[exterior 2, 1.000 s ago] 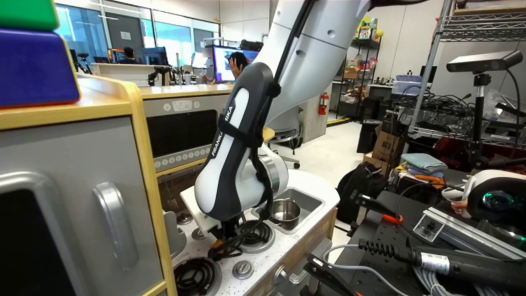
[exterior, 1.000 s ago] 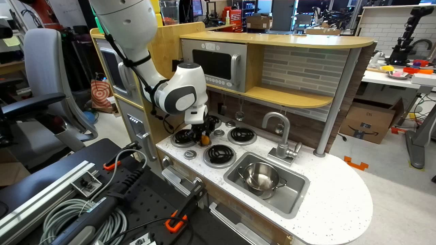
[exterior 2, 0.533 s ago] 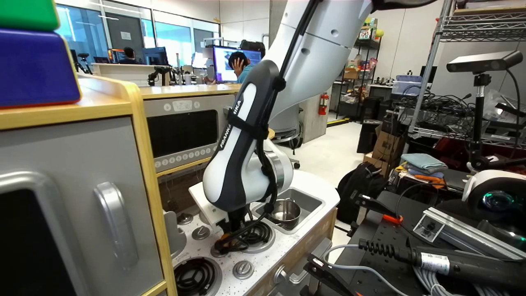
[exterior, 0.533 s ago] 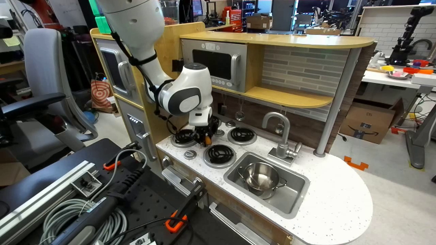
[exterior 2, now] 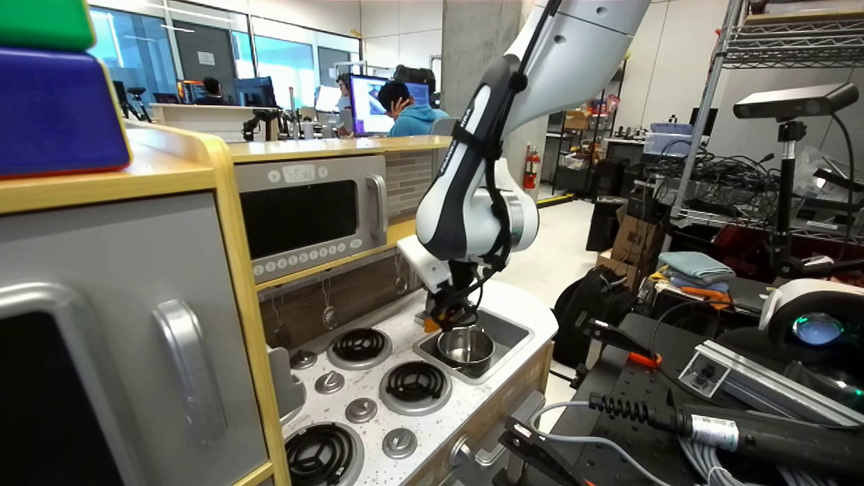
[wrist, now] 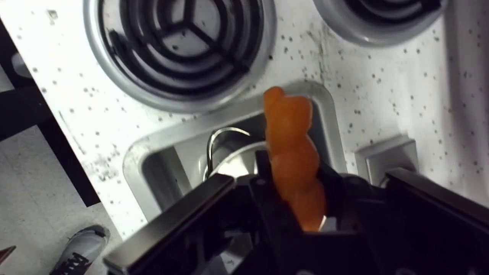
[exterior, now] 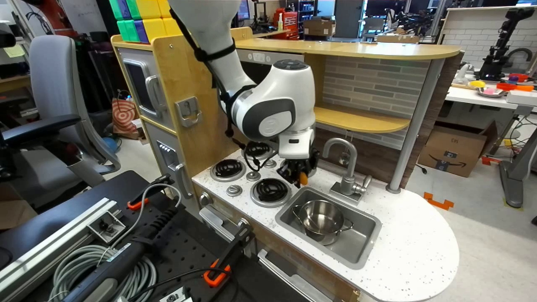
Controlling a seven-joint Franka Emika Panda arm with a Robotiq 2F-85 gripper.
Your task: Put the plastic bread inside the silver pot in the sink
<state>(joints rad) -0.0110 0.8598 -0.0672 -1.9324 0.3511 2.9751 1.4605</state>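
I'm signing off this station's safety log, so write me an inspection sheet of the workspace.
Surface: white speckled counter with sink and burners.
Job's things: silver pot in the sink; orange bread held outside it.
Clutter: clamp, metal bar on the black table.
Gripper: jaws closed on the bread.
Cables: grey coil on that table; black cord along the arm.
Surroundings: office chair; person near a monitor; shoe in the wrist view.

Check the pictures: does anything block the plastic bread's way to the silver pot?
Nothing visible does. The jaws hold the plastic bread near a corner of the sink, and the silver pot in it has no lid. The faucet stands off to one side.
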